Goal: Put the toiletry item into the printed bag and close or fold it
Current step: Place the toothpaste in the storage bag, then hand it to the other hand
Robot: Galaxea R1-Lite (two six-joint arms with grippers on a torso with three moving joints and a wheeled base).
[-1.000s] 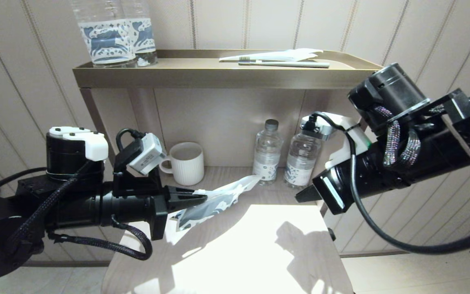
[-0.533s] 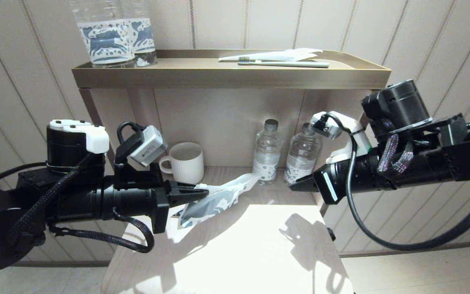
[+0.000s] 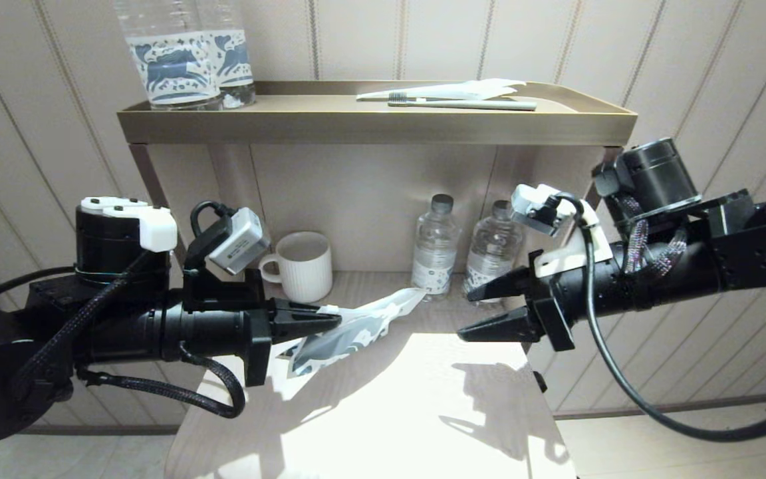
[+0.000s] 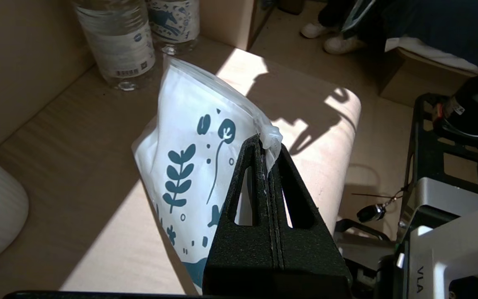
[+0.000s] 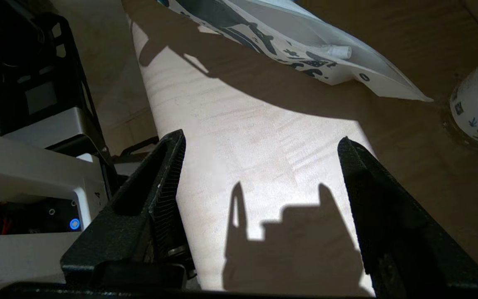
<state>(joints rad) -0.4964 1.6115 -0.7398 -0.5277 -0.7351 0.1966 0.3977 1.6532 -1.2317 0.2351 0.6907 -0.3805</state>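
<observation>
The printed bag (image 3: 360, 319), white with blue plants and a horse, hangs tilted above the wooden table (image 3: 389, 412). My left gripper (image 3: 338, 320) is shut on the bag's top edge, close to the white slider (image 5: 338, 51). In the left wrist view the bag (image 4: 189, 137) sticks out past the closed gripper (image 4: 264, 143). My right gripper (image 3: 466, 316) hovers open and empty to the right of the bag, a short gap from its far corner. In the right wrist view the bag (image 5: 288, 41) lies ahead of the spread gripper (image 5: 261, 139). The toiletry item shows on the tray shelf in the head view.
A white ribbed mug (image 3: 303, 266) and two small water bottles (image 3: 435, 249) (image 3: 489, 256) stand at the back of the table. The brass tray shelf (image 3: 370, 126) above carries a grey-green toothbrush (image 3: 463, 104) with a white wrapper and two horse-label bottles (image 3: 183, 60).
My right gripper has opened from shut, and its arm has levelled out toward the bag. The left gripper keeps holding the bag in almost the same place.
</observation>
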